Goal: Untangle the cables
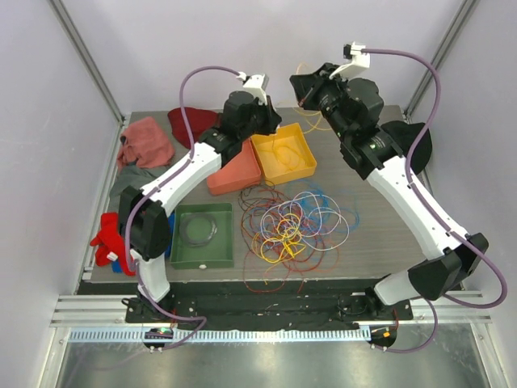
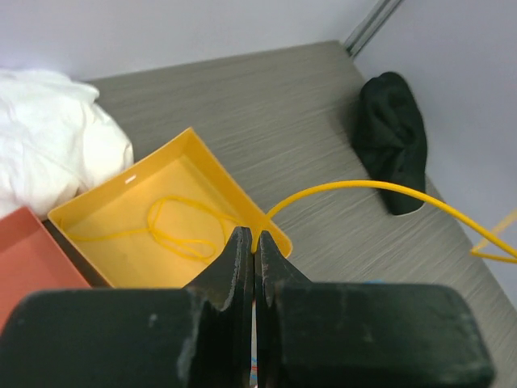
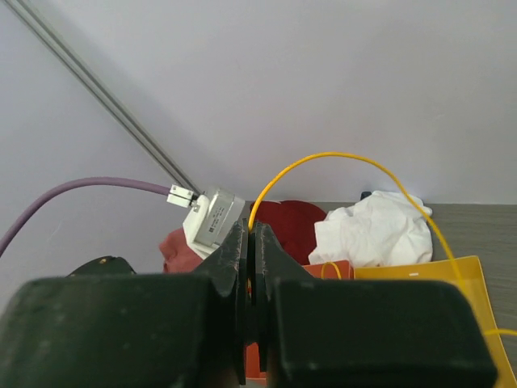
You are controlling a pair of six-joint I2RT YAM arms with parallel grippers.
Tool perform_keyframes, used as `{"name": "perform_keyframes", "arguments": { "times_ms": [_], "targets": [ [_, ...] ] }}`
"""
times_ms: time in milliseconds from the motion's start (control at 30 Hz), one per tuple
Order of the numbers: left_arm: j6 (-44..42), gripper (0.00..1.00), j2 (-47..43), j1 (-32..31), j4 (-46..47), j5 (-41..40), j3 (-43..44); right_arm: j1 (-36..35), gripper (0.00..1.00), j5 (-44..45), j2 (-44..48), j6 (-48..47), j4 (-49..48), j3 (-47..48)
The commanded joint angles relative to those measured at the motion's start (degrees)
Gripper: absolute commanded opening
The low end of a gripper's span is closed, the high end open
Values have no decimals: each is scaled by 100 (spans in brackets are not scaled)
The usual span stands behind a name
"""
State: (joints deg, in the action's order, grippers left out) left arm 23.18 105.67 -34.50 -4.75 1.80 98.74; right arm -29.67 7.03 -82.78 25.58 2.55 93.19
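Cables: yellow cable held aloft

The heap lies at 6 o'clock from the yellow tray. Left gripper and right gripper each pinch the yellow cable, fingers pressed together, probably to lower it into that tray.

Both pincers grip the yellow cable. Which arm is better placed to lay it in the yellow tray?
Left, probably: the left pincer, shut on the yellow cable, hangs right over the yellow tray. The right pincer is raised beyond the tray's far side.
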Motion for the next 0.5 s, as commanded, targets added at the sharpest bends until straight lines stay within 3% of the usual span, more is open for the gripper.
{"name": "perform_keyframes", "arguments": {
  "times_ms": [0,267,467],
  "targets": [
    [213,0,190,180,211,136,-56,119,1,80,-106,-141,-544,-125],
    [205,0,850,374,133,-40,453,295,1,80,-300,-168,-834,-397],
    [248,0,1720,365,-491,161,1244,515,1,-61,-773,78,-1177,-679]
  ]
}}
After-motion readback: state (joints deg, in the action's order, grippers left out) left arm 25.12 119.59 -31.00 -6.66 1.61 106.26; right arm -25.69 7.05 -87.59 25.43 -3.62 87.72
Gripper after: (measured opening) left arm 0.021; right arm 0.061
